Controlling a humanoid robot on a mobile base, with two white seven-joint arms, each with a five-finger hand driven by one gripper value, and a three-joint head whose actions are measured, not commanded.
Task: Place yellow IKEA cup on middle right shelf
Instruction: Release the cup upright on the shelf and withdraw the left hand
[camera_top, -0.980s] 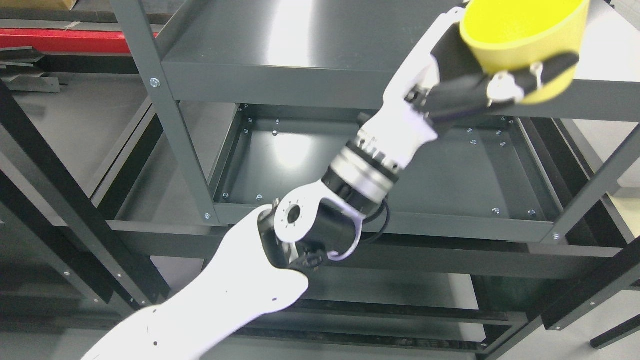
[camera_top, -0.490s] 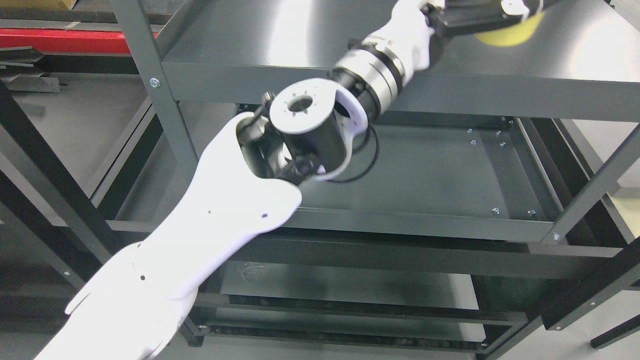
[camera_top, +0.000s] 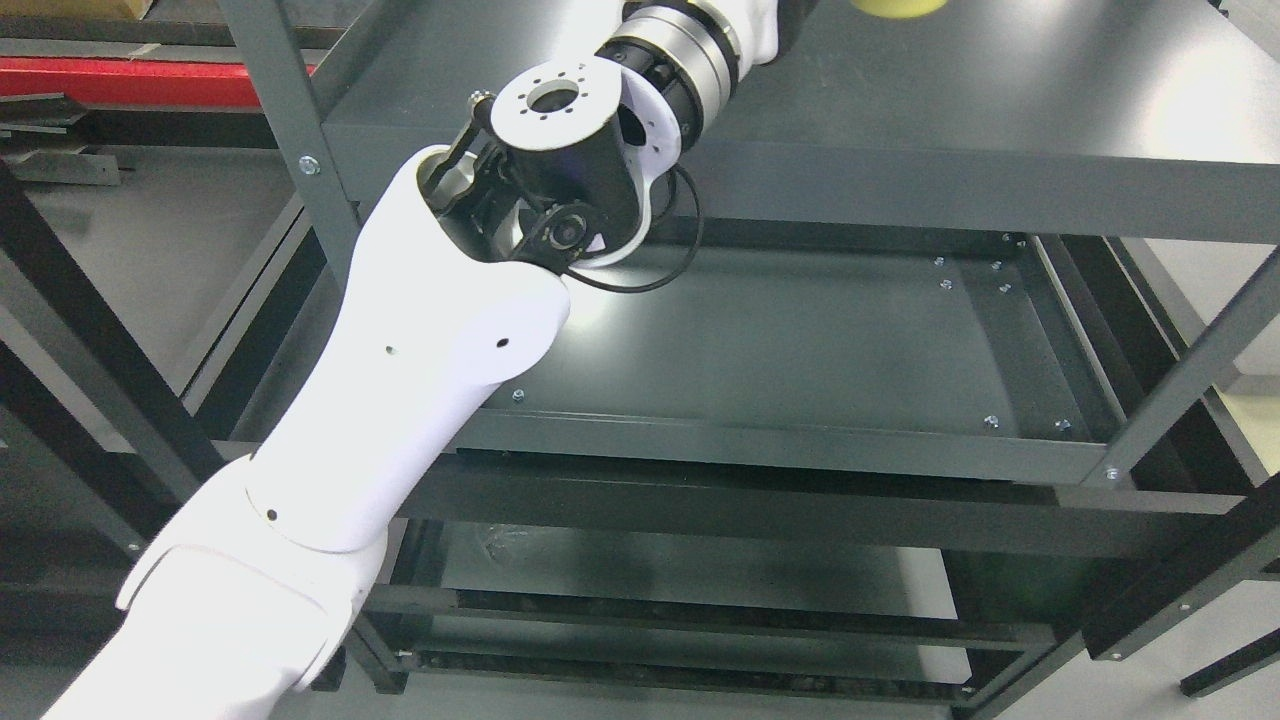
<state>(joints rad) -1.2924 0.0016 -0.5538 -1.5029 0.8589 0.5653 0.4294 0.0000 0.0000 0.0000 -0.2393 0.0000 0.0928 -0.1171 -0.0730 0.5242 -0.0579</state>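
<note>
yellow cup (camera_top: 897, 7) barely visible at the top edge.

Open shelf deck (camera_top: 1000, 90), upright post (camera_top: 290, 150) left.

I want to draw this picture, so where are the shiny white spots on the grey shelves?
In the head view, glare washes the upper shelf pale at its right; a smaller bright patch sits on the lower shelf just under the white arm. The yellow cup is cut off by the top edge.

Matt grey metal shelf (camera_top: 900, 110), glossy white plastic arm (camera_top: 420, 350).
</note>
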